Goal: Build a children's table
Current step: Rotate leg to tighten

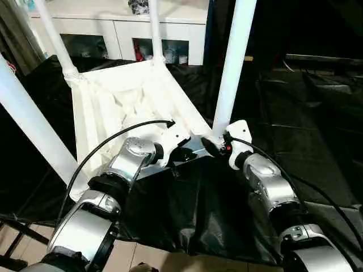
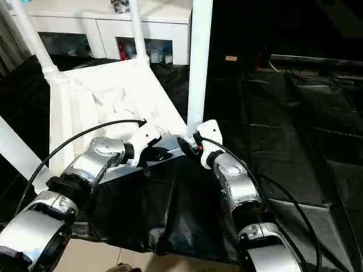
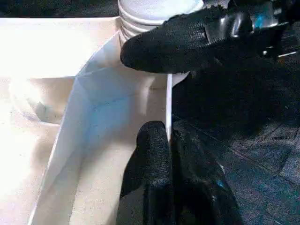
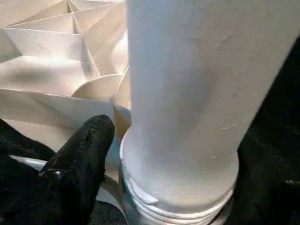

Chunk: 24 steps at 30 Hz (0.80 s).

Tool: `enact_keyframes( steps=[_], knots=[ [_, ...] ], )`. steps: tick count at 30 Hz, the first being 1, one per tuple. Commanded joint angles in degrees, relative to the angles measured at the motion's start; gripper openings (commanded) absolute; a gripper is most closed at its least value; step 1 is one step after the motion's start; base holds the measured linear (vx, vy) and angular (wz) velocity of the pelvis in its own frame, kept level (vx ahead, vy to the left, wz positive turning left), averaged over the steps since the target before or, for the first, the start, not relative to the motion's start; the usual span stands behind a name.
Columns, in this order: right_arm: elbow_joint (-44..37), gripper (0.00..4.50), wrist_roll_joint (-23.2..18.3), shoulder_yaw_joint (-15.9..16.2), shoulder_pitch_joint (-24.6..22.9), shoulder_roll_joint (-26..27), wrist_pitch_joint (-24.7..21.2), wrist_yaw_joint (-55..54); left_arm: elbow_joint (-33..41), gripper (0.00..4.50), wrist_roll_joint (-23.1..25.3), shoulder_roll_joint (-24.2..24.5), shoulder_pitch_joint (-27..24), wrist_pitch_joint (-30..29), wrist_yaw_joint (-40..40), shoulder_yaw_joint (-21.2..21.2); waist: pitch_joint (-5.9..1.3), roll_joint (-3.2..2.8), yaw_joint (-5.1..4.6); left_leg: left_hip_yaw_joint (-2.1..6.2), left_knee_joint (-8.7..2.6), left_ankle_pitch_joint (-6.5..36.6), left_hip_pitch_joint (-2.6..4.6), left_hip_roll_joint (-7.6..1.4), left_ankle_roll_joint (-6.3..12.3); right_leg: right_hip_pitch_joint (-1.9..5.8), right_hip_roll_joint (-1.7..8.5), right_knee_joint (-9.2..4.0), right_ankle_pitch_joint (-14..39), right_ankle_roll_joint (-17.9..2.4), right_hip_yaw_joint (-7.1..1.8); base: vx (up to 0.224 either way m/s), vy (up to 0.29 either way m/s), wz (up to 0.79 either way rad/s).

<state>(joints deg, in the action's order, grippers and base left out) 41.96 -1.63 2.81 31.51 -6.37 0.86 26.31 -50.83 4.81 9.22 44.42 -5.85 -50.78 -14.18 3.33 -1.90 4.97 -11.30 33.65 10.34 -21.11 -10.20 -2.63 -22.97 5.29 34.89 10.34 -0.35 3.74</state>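
The children's table lies upside down on a black cloth, its ribbed white top (image 1: 127,105) facing up. Legs stand in the corner sockets: far left (image 1: 57,42), far right (image 1: 156,31), near left (image 1: 28,127) and near right (image 1: 233,68). My left gripper (image 1: 184,152) is shut on the top's thin near rim (image 3: 168,108), one finger (image 3: 152,178) on each side. My right gripper (image 1: 218,145) sits at the base of the near right leg (image 4: 187,93), jaws wide and open astride it. One finger (image 4: 84,154) stands just off the leg's ringed collar.
A white cabinet with glass doors (image 1: 119,34) stands behind the table. The black cloth (image 1: 198,215) covers the floor to the right and toward me. Bare tiled floor (image 1: 142,258) shows at the near edge. A black cable (image 1: 102,147) loops over my left forearm.
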Motion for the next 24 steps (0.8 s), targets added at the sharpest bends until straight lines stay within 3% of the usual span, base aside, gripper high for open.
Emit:
enact_keyframes(
  steps=[1,8,15,24],
  knots=[
    [0.12,3.90,0.66,4.39,-0.48,1.84,0.99,3.80,1.33,0.00,-1.54,-1.47,0.61,1.44,0.65,1.18,-3.60,0.47,-0.02,1.65,-4.41,16.43,0.62,-2.81,1.52,2.42,3.88,-5.31,18.68,-11.87,-2.60,0.000,0.000,0.00],
    [-0.33,3.90,0.74,3.23,-0.74,0.46,1.73,4.06,1.72,0.00,-1.57,-0.63,-0.17,1.48,0.39,1.42,-3.67,0.13,-0.01,1.62,-4.39,15.62,0.55,-2.87,1.78,2.43,3.78,-5.10,16.25,-12.53,-2.62,0.000,0.000,0.00],
    [-0.38,3.90,0.38,1.98,-0.53,0.06,2.10,4.03,2.13,0.00,-2.17,-0.72,-0.58,2.86,0.64,2.32,-3.60,0.34,-0.07,1.59,-4.41,15.98,0.51,-2.84,1.89,2.44,3.81,-5.28,17.40,-12.40,-2.59,0.000,0.000,0.00],
    [-0.46,3.90,0.24,1.76,-0.76,0.20,2.16,3.97,3.76,0.00,-3.08,-0.88,-1.81,3.18,-0.26,2.75,-3.59,0.07,-0.04,1.58,-4.40,15.41,0.45,-2.86,2.29,2.34,3.85,-5.35,18.49,-11.94,-2.62,0.000,0.000,0.00]
  ],
)
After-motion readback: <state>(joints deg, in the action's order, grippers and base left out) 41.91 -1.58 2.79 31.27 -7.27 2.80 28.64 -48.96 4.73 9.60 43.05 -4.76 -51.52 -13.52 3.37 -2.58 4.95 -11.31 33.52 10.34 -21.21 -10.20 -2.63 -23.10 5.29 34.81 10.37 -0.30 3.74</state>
